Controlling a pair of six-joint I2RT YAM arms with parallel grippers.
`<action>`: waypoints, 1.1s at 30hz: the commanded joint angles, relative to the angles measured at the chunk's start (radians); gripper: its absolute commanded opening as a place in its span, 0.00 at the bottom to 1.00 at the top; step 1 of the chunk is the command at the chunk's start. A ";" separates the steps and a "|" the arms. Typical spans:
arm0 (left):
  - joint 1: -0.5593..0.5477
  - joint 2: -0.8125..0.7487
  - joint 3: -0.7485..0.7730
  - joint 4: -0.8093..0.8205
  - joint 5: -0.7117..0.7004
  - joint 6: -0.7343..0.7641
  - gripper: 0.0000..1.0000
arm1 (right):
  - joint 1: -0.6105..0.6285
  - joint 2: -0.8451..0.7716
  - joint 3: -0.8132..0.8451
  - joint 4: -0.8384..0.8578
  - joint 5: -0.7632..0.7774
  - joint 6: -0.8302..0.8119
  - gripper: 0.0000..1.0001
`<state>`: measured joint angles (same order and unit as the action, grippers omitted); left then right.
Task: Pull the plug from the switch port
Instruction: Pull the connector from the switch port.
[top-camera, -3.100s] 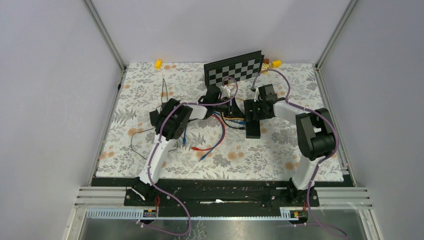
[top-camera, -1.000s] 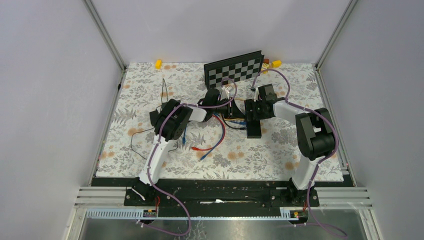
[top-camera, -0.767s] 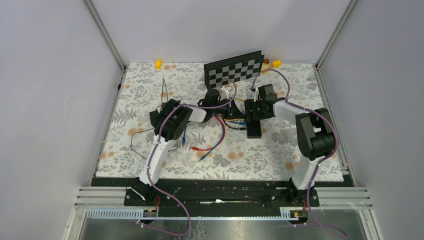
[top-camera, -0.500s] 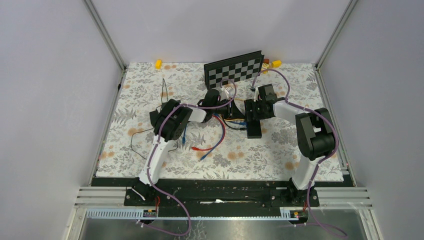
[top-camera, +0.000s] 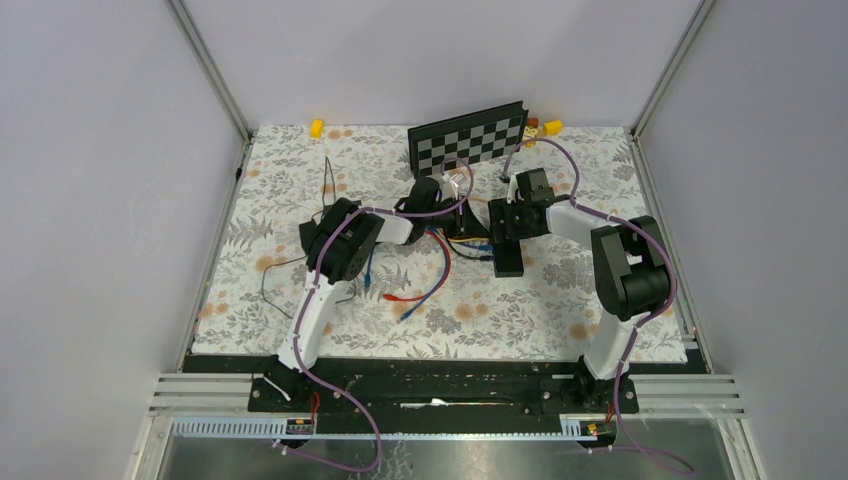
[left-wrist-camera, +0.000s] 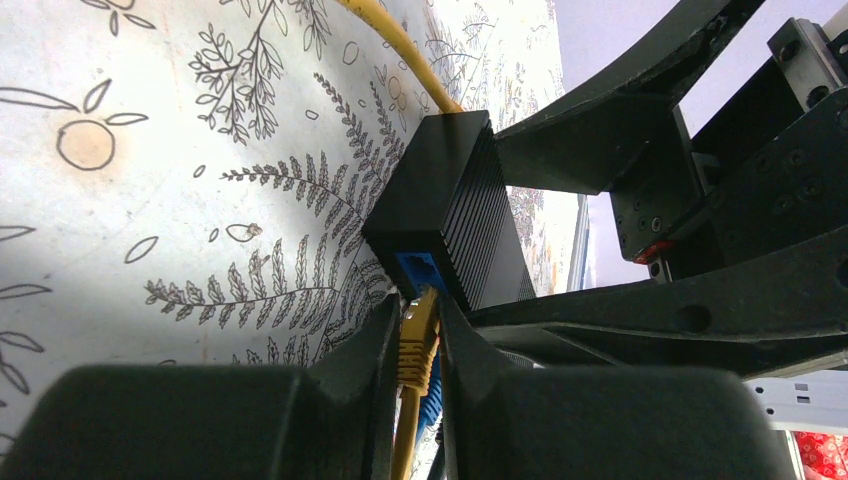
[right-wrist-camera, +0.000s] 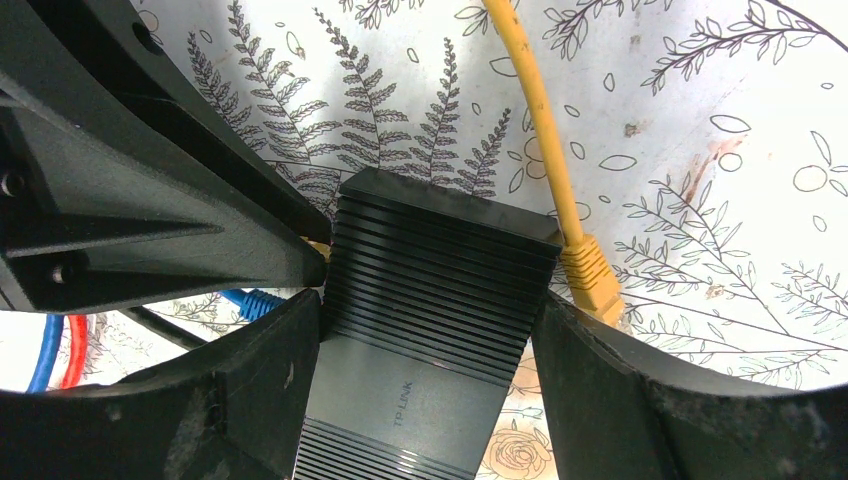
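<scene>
Still, little has moved this past second: your left gripper (left-wrist-camera: 418, 318) stays pinched on the yellow plug (left-wrist-camera: 416, 345), lower centre of the left wrist view, seemingly seated in the switch (left-wrist-camera: 455, 215). Your right gripper (right-wrist-camera: 428, 308) clamps the switch's sides, so the pull remains undone.

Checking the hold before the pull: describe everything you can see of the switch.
The switch is a black, ribbed box with TP-LINK lettering, lying flat on the floral mat. The right gripper clamps its two long sides. At its port sits a yellow plug, pinched by the left gripper. A second yellow cable lies beside it.
</scene>
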<state>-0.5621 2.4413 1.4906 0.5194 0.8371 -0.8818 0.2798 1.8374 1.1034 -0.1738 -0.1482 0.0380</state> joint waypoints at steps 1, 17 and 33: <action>0.012 0.028 -0.057 -0.180 -0.050 0.049 0.00 | -0.007 0.005 0.009 -0.027 0.078 -0.049 0.57; 0.017 0.015 -0.073 -0.183 -0.049 0.060 0.00 | -0.007 0.016 0.027 -0.036 0.052 -0.075 0.57; 0.044 0.008 -0.087 -0.170 -0.066 0.050 0.00 | -0.017 0.007 0.015 -0.033 0.093 -0.054 0.55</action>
<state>-0.5564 2.4287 1.4513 0.5625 0.8242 -0.9051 0.2817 1.8374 1.1042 -0.1741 -0.1589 0.0196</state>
